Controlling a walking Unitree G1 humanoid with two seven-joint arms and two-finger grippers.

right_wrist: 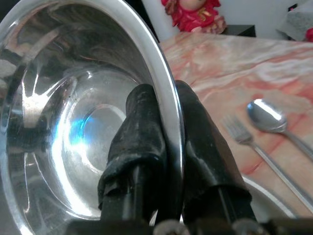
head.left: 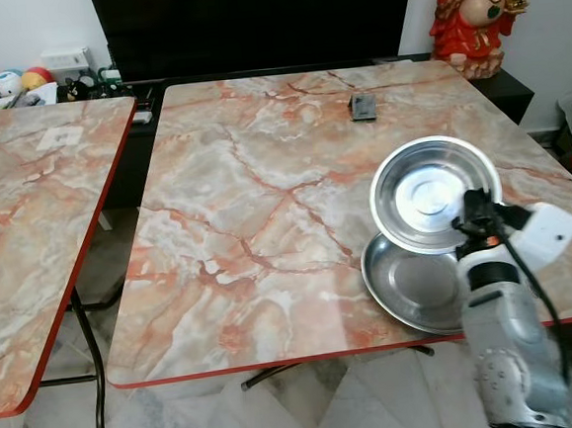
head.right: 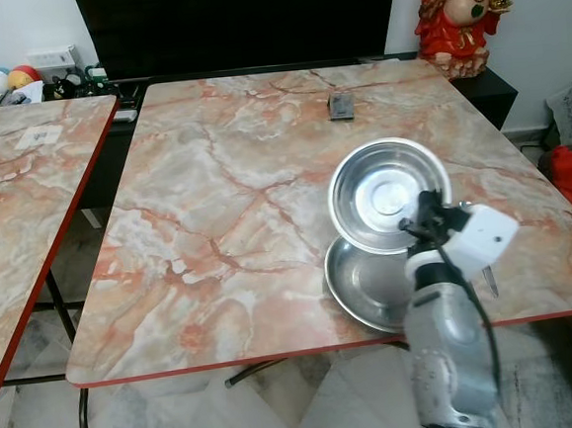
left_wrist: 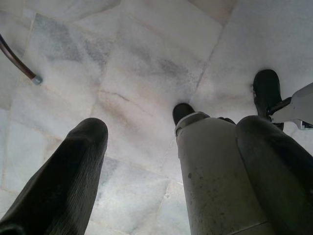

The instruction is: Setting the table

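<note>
Seen from the robot's head, the right gripper [head.left: 470, 221] holds a steel bowl [head.left: 435, 193] by its near rim, tilted so its inside faces the camera, above the marble-patterned counter [head.left: 255, 197]. A steel plate [head.left: 413, 283] lies flat on the counter just below the bowl, near the counter's front red edge, and the bowl overlaps the plate's far side. Well beyond the bowl, toward the counter's far edge, sits a small dark object [head.left: 363, 106]. A red figurine [head.left: 475, 11] stands on a dark cabinet past the counter's far right corner. A second counter [head.left: 29, 224] stands apart to the left of the first, with a gap of floor between them.

From the left wrist, the left gripper [left_wrist: 171, 166] hangs over pale marble floor tiles [left_wrist: 127, 73], its two black fingers spread wide with nothing between them. The robot's pale leg [left_wrist: 215, 181] and dark feet show beyond the fingers.

From the right wrist, the right gripper's two fingers [right_wrist: 142, 142] pinch the bowl's rim [right_wrist: 166, 98], one inside and one outside. Beside the bowl, a fork [right_wrist: 259, 152] and a spoon [right_wrist: 274, 122] lie side by side on the counter, and the plate's edge [right_wrist: 274, 198] shows just beneath the gripper.
</note>
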